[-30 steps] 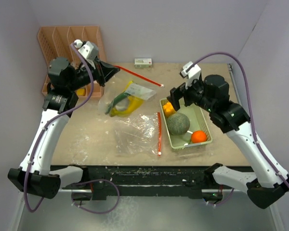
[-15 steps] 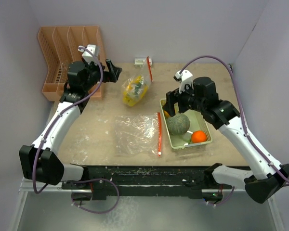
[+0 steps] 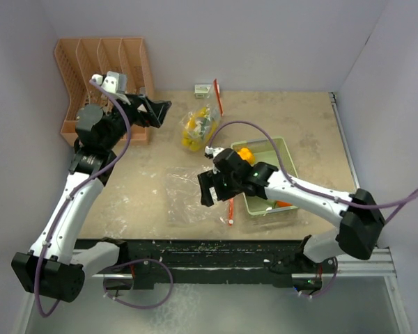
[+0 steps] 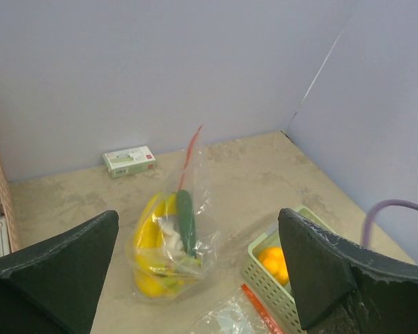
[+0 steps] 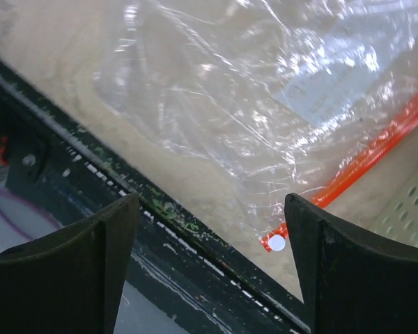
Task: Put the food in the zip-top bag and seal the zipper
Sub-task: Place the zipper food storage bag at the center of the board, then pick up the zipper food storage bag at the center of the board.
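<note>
Hovering with right hand [image 5: 210,257] released, like left hand [image 4: 195,275], over the empty zip-top bag [image 3: 184,198] left of the green basket [image 3: 282,149]; might pinch both slippery layers, closing the mouth.

melon: hidden under right arm [image 3: 306,195] | orange fruit [image 3: 283,204]: mostly covered

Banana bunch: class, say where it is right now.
In the top view the banana bunch sits inside a clear bag toward the back, just in front of the small white box, between the peach organiser and the green basket.
</note>
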